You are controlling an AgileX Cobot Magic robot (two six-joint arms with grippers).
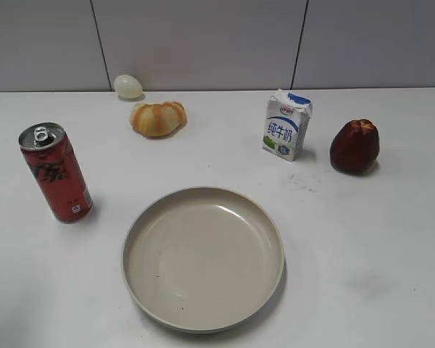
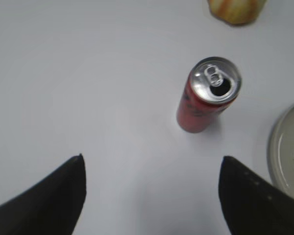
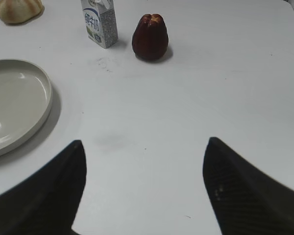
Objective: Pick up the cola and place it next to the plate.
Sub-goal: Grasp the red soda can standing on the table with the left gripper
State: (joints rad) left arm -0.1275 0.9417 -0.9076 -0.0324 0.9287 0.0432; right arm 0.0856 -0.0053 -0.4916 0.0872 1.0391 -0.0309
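Note:
The cola is a tall slim red can with a silver top. It stands upright on the white table, left of the plate and apart from it. It also shows in the left wrist view. The plate is large, round and cream, and sits empty at the front middle. Its rim shows in the left wrist view and the right wrist view. My left gripper is open and empty, above the table short of the cola. My right gripper is open and empty over bare table right of the plate. Neither gripper shows in the exterior view.
A white-and-blue milk carton and a dark red fruit stand behind the plate at the right. An orange bun and a pale egg lie at the back near the wall.

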